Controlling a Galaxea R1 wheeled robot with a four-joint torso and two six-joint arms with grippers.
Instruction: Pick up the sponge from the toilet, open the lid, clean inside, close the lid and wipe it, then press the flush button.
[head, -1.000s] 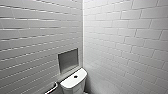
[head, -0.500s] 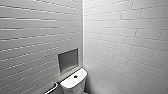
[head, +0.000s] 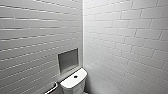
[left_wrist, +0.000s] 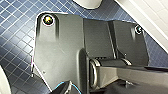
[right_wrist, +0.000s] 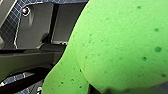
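The sponge (right_wrist: 120, 45) was right up against the right jaws, folks, bright green and pocked with little pores, bulging close under the right wrist camera! It looked pinched and creased along one side, so my read was that the right jaws were clamped on it, though the tips themselves were buried in foam. Its long axis? Couldn't call it; the block ran past the edges of the view on several sides. What was plain: the sponge sat hard against the right jaws with no gap, and the right arm was the one carrying it, no contest.

Over on the left, the jaws were a mystery. I couldn't tell whether they were spread or closed. Below that wrist lay the blue tiled floor (left_wrist: 17, 50), with a white glazed curve (left_wrist: 87, 3) just beyond the robot's dark plate, likely part of the toilet's foot.

From up high, the toilet (head: 73, 81) showed its tank low in the corner where the two tiled walls (head: 125, 50) met, the flush button (head: 75, 76) dark on the tank top, a recessed niche (head: 68, 60) just behind it, a metal rail (head: 52, 88) beside it.

My judgement: pick-up done, everything at the bowl was yet to do, and how far the toilet stood from the loaded right jaws couldn't be read.
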